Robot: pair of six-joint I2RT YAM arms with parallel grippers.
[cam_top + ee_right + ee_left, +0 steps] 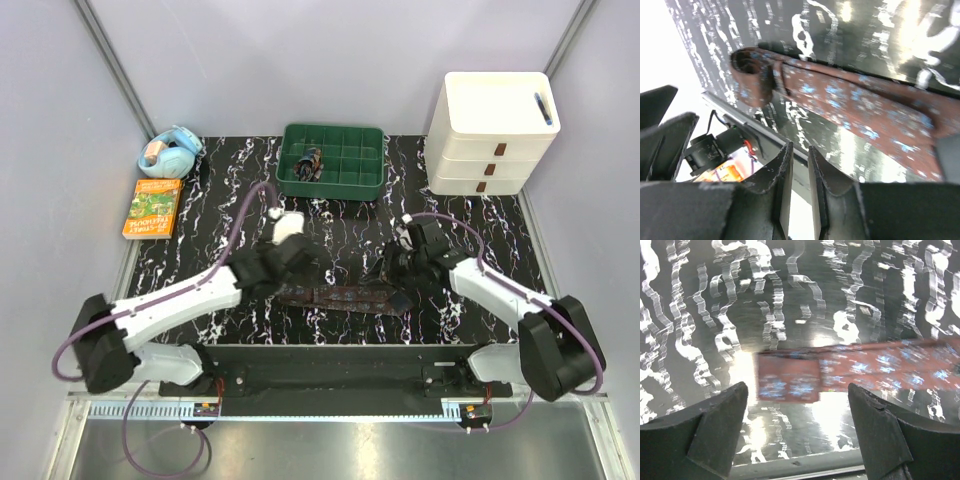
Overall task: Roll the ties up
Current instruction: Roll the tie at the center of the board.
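Observation:
One dark brown tie with a reddish and blue pattern (pixel 335 297) lies flat near the table's front edge, between my two grippers. My left gripper (pixel 292 268) is open and empty, just above the tie's left end. In the left wrist view the tie (pixel 865 367) runs to the right, and its folded, squared end sits between and beyond the gripper's (pixel 797 397) fingertips (pixel 735 400). My right gripper (pixel 393 280) hovers over the tie's right end, jaws almost closed and empty (pixel 798 152). The right wrist view shows the tie (pixel 850 100) with a small rolled end (pixel 751 75).
A green compartment tray (pixel 333 130) at the back holds a dark rolled item (pixel 310 165). A white drawer unit (pixel 495 130) stands at the back right. An orange book (pixel 153 208) and a blue object (pixel 170 152) lie at the back left. The front rail (pixel 800 467) is close.

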